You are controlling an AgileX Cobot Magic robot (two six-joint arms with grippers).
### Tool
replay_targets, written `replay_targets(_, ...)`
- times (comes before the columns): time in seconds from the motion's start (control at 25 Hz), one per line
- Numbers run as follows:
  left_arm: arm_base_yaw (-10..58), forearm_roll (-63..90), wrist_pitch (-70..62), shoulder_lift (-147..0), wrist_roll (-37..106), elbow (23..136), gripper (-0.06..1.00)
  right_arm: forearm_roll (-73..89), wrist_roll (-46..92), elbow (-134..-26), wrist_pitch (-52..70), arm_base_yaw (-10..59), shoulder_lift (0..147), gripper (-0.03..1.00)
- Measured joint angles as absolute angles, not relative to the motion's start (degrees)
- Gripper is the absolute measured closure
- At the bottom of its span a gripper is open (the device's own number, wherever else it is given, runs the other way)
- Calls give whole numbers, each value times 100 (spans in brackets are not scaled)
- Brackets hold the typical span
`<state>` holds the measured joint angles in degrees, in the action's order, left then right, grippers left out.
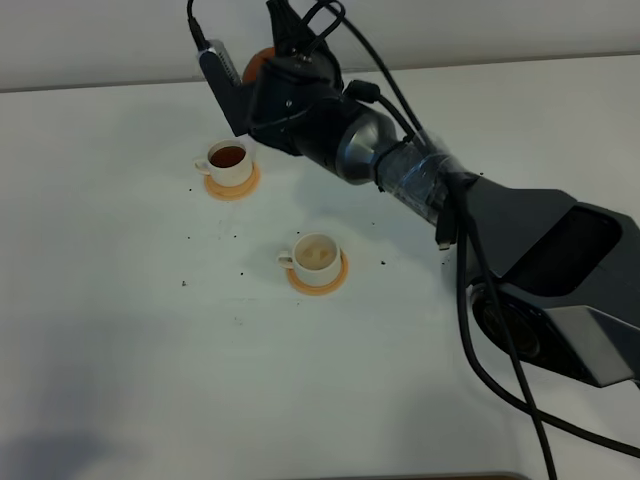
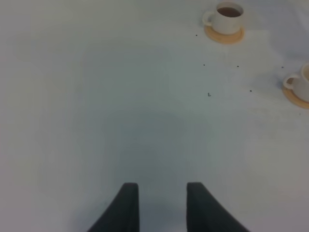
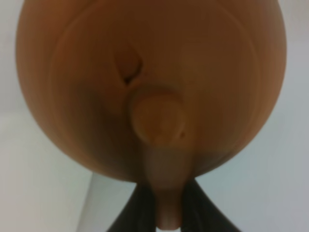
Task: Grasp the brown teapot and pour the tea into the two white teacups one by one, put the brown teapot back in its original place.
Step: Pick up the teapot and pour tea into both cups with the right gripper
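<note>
The brown teapot [image 3: 154,87] fills the right wrist view, with its lid knob [image 3: 159,118] in the middle. My right gripper [image 3: 166,208] is shut on its loop handle. In the exterior high view only a sliver of the teapot [image 1: 257,62] shows behind the wrist, at the table's far edge just beyond the far cup. That far white teacup [image 1: 228,160] holds dark tea. The near teacup [image 1: 318,256] looks pale inside. Each stands on an orange coaster. My left gripper [image 2: 162,208] is open and empty over bare table. The beige coaster is hidden.
The right arm [image 1: 420,180] stretches across the table from the right front to the far middle. Small dark specks lie scattered around the cups. Both cups also show in the left wrist view, the one with dark tea [image 2: 228,17] and the other [image 2: 301,82] cut off by the frame edge.
</note>
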<state>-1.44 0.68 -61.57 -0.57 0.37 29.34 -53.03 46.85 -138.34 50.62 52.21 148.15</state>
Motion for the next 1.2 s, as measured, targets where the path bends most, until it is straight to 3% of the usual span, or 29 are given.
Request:
replay_targets(0.68, -144, 68, -6157, -57, 37, 2934, 70, -1811, 5506, -13834, 6403, 4759, 14569, 87)
replay_targets(1.2, -144, 68, -6157, -57, 37, 2934, 70, -836, 3357, -13834, 6886, 4537, 14569, 87)
